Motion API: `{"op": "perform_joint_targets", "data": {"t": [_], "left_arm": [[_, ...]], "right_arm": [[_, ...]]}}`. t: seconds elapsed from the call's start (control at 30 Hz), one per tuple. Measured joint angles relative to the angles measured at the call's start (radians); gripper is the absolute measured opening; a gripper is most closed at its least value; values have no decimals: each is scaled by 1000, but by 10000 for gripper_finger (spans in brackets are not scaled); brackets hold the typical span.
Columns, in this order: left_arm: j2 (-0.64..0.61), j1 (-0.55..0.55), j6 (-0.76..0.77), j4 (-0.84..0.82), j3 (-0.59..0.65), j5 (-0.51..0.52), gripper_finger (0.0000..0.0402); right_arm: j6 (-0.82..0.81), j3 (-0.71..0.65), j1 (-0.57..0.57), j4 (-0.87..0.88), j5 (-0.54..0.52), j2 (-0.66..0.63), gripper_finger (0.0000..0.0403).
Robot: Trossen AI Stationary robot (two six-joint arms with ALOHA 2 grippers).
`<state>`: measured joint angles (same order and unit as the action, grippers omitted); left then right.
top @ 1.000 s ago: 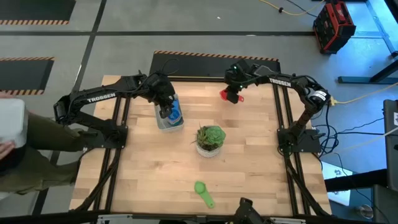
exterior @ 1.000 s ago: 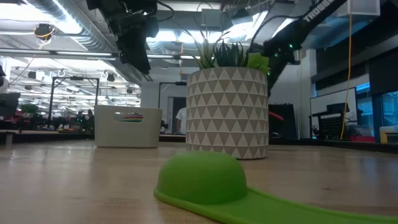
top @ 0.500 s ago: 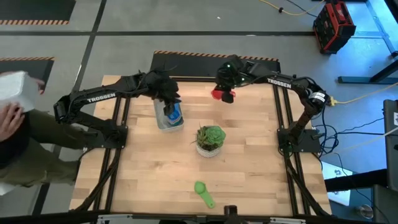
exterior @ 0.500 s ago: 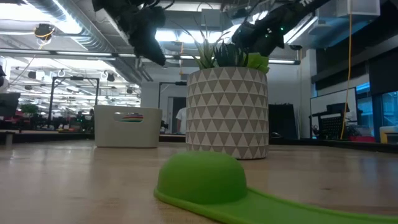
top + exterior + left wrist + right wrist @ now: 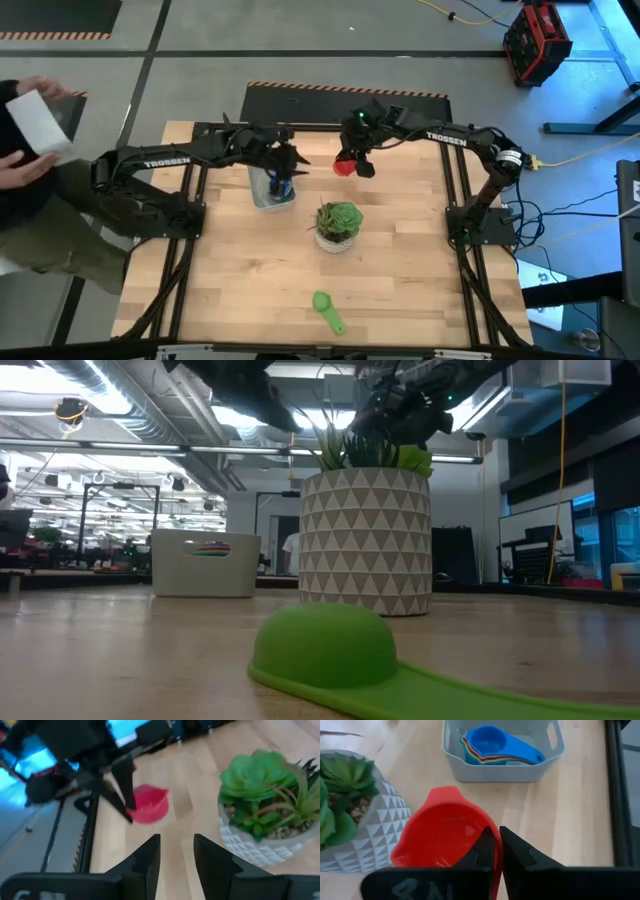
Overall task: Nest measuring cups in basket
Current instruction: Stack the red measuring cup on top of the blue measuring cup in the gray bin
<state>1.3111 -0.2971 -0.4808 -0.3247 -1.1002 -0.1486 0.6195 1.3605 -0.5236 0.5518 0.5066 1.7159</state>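
Right end effector [image 5: 496,851] closed on red measuring cup [image 5: 445,832], pinched at rim; cup carried clear of desk [image 5: 400,260], roughly level. Basket [image 5: 502,772] ahead of right end effector, well apart, holding a nested stack with blue cup [image 5: 487,742] uppermost. Potted plant [image 5: 338,226] close beside carried cup, on the side away from desk's far edge.

Left end effector [image 5: 176,851] partly open, nothing between its fingers; raised high over basket's far end, fingers past its right side, pointed toward red cup. Green cup [image 5: 326,310] upside down on desk, far from both end effectors, beyond plant, near front edge.

Step judged: transfer of red cup to basket. Green cup not yet collected.

Risks noted:
- Collision of arms. Left end effector directly over basket, i.e. in right arm's drop zone. Cause: left one heading toward red cup.
- Slip. Grip only a thin pinch on rim; a swing or tilt could rotate cup out of fingers.
- Brush with plant leaves, given little clearance beside cup.
- Poor nesting. Red cup looked larger than blue one on top; dropped over stack, likely to perch or tip rather than seat.
- Basket light; a nudge on its wall could shift it.
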Motion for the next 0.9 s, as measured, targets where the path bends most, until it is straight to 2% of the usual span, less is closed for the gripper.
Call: {"op": "perform_joint_targets", "data": {"t": [0.27, 0.37, 0.57, 0.9], "left_arm": [[109, 63, -122, 113, -1, 12, 110], [148, 78, -104, 188, -1, 13, 110], [219, 85, 125, 309, 0, 14, 110], [241, 84, 591, 300, 0, 12, 110]], "right_arm": [[-14, 0, 35, 0, 14, 0, 19], [-12, 0, 45, 0, 14, 0, 19], [-9, 0, 60, -1, 12, 0, 19], [10, 0, 64, 0, 6, 0, 19]]}}
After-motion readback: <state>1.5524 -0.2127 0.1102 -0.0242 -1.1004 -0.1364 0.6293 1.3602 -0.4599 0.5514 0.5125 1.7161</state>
